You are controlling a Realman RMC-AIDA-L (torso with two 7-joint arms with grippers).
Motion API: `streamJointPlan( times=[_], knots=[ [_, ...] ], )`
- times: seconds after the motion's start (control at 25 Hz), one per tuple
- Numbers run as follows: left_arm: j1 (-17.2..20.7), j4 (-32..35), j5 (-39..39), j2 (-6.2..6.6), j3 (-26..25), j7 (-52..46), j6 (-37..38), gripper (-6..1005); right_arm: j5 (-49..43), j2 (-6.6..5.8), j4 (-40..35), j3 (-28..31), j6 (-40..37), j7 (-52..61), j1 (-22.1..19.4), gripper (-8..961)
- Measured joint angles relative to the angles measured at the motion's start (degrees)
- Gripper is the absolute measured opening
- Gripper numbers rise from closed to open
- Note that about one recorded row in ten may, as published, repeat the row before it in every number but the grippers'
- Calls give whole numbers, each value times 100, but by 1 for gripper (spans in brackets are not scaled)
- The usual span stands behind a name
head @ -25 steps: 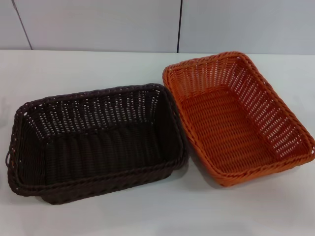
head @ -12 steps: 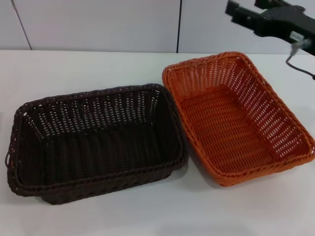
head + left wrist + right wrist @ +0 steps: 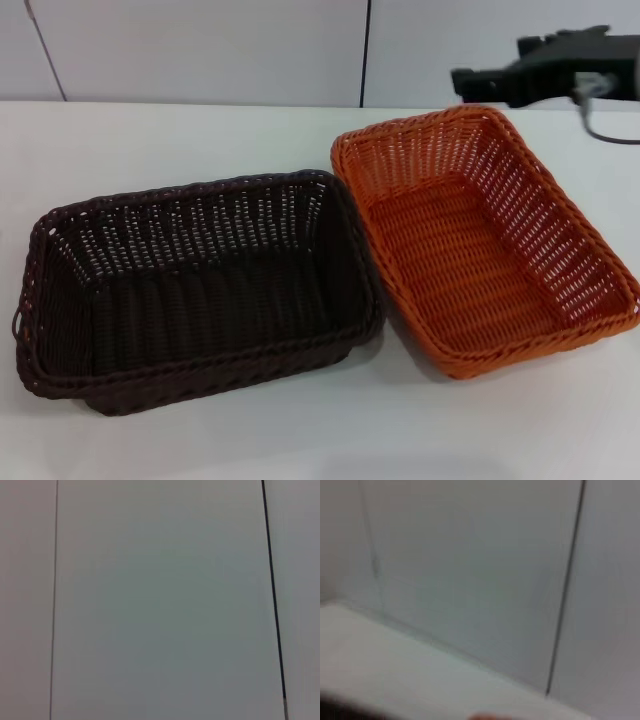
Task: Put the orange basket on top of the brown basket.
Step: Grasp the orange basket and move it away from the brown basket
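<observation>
The orange basket (image 3: pixel 480 250) lies on the white table at the right in the head view, open side up and turned at an angle. The brown basket (image 3: pixel 200 290) lies just to its left, open side up, its right rim close against the orange one. My right gripper (image 3: pixel 470 83) is a black shape in the air above and behind the orange basket's far rim, apart from it and holding nothing. A sliver of orange (image 3: pixel 485 716) shows at the edge of the right wrist view. My left gripper is out of view.
The white table (image 3: pixel 180 140) runs back to a pale panelled wall (image 3: pixel 200 50). A grey cable (image 3: pixel 600 125) hangs from the right arm over the table's far right. The left wrist view shows only wall panels (image 3: pixel 160 600).
My right arm came into the head view at the top right half a second ago and has since dropped lower, closer to the orange basket's far rim. Both baskets stay put.
</observation>
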Motion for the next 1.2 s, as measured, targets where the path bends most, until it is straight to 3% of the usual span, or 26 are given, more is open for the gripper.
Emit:
streamJointPlan(
  times=[0.04, 0.08, 0.16, 0.24, 0.36, 0.56, 0.8, 1.2],
  knots=[
    [-16, 35, -3, -1, 6, -2, -3, 791, 137, 159, 73, 400, 577, -491, 97, 830],
    [-26, 66, -5, -1, 8, -14, -6, 791, 244, 175, 115, 585, 924, -751, 168, 830],
    [-52, 176, -11, 3, 0, -64, -13, 791, 452, 54, 217, 777, 1780, -1060, 293, 828],
    [-67, 207, -17, 2, -5, -67, -20, 791, 457, 39, 241, 798, 2016, -1104, 292, 825],
    [-81, 255, -33, -1, -8, -120, -64, 791, 455, 47, 307, 709, 2998, -1316, 264, 821],
    [-91, 276, -76, 5, -10, -137, -123, 791, 306, 33, 375, 378, 3585, -1411, 105, 815],
    [-108, 296, -120, 10, -10, -137, -243, 791, -204, -15, 282, -101, 3652, -1416, 36, 808],
    [-147, 320, -143, 13, -9, -137, -329, 791, -533, 62, -572, -596, 3375, -1662, 347, 796]
  ],
)
